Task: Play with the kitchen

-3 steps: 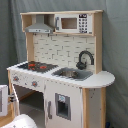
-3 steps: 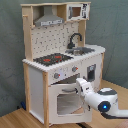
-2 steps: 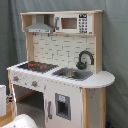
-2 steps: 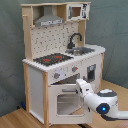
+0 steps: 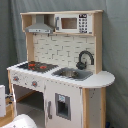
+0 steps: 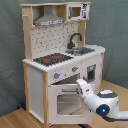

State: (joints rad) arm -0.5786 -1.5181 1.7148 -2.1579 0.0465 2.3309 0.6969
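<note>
Kitchen rigid, heavy; best hold likely oven door's top handle. Gripper there, jaw state unclear.

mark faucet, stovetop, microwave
faucet (image 5: 86, 58), first exterior view, on its arched spout.
stovetop (image 6: 53, 59), second exterior view, on a red ring.
microwave (image 5: 73, 23), first exterior view, on its door.

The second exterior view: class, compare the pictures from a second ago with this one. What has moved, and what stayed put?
The arm has not visibly moved in the second exterior view, still at the oven door. Nothing was visibly taken hold of or let go. The kitchen itself, with stovetop, faucet and microwave, stayed as it was.
</note>
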